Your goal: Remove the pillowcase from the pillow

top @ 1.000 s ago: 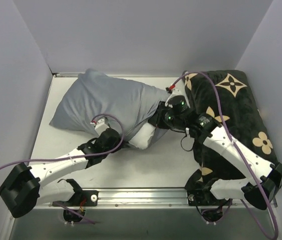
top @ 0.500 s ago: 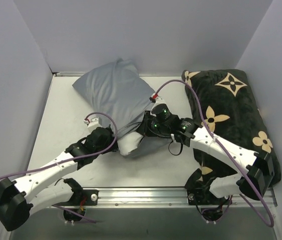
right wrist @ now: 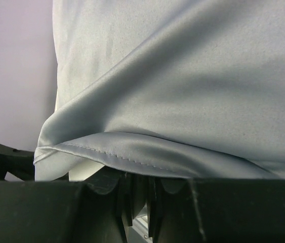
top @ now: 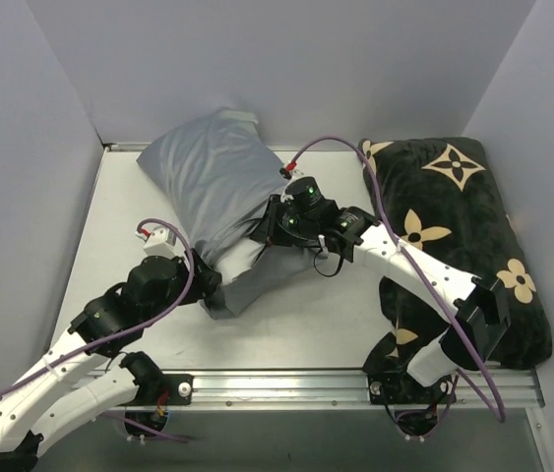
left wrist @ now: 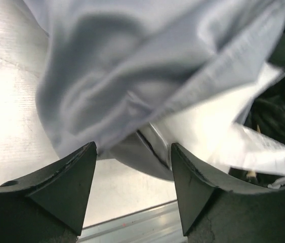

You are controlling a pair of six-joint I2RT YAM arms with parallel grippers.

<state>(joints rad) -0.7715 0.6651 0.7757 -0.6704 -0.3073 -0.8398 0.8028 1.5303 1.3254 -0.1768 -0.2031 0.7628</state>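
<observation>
Grey-blue pillowcase (top: 208, 182) now bunches higher toward 11 o'clock than a second ago, baring the white pillow (top: 252, 264) at centre. The right tool (top: 267, 228) pinches its hem, fingers narrow. Drawn back toward 7 o'clock, the left tool (top: 206, 285) gapes wide at the pillow's near end, with open bench (top: 119, 216) at 9 o'clock.

Pillowcase (top: 208, 177): plain grey-blue, no print. Folds show a paler sheen. Hem stitching same col., just above right gripper (right wrist: 138, 177) tips.
Pillow (left wrist: 203, 121): plain white, seen past left gripper (left wrist: 132, 147), to its right.
Fingers (left wrist: 66, 187): matte black.
Cushion (top: 459, 221), right of right gripper: black w/ tan flower + star motifs.
Cables (top: 328, 141): purple.
Arm links (top: 434, 275): white, jts black.
Tabletop (top: 109, 226): off-white.
Walls (top: 306, 59): pale lilac-grey.
</observation>
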